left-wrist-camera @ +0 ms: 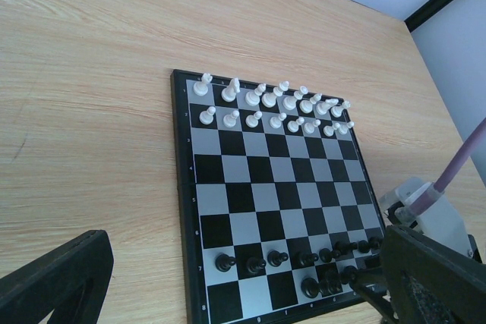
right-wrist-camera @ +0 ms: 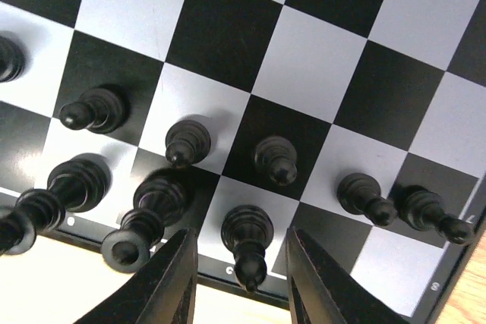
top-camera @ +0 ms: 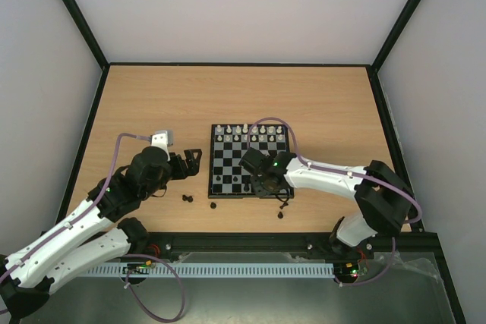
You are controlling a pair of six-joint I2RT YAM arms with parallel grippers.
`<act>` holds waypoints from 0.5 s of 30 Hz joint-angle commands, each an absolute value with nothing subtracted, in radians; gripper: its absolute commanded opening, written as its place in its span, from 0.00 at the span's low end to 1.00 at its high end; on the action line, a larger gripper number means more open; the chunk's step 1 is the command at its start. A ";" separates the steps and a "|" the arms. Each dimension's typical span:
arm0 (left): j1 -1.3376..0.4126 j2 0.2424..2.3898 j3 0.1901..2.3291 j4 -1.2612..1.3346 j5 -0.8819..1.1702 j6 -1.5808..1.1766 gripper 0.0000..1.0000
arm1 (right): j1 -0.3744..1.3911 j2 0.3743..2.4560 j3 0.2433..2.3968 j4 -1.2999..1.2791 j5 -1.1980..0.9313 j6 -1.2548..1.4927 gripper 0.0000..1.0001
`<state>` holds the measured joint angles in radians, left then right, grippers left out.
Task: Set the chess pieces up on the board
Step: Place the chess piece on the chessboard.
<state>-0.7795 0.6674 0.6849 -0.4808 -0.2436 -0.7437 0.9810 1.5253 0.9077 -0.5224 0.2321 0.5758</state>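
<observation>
At the near edge of the board [right-wrist-camera: 228, 32], a black piece [right-wrist-camera: 247, 227] stood in the back row, directly between the fingers [right-wrist-camera: 171, 282] of the right gripper [right-wrist-camera: 241, 259]. Those jaws were parted a little, with a sliver of gap visible on either side of the piece, so nothing was pinched (the piece appeared to be standing on its own). Other black chess pieces [right-wrist-camera: 186, 142] stood around it in the two near rows, some crowded together toward the corner, while the white pieces [left-wrist-camera: 269, 104] filled the two far rows. A few loose black pieces [top-camera: 188, 198] lay on the table [top-camera: 152, 104], just off the board's near edge.

These figurines looked light, rigid and smooth, with narrow bodies on small bases, so they would likely topple at a slight nudge. The safest hold was probably across the waist, from above, with the jaws barely wider than the piece and kept away from its neighbours. The left gripper [top-camera: 187, 163] hovered beside the board's left edge, spread fully wide and holding nothing.
</observation>
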 commanded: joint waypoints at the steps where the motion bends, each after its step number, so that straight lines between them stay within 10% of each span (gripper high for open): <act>1: -0.773 0.666 0.689 -0.471 -0.252 -0.735 1.00 | 0.978 1.444 0.935 -0.614 0.242 0.593 0.36; 15: -0.773 0.676 0.688 -0.442 -0.206 -0.711 0.99 | 1.009 1.267 0.805 -0.720 0.206 0.811 0.44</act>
<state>-0.7792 0.6724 0.6849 -0.4740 -0.2279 -0.7353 0.9905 1.3098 0.8680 -0.6308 0.2199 0.7086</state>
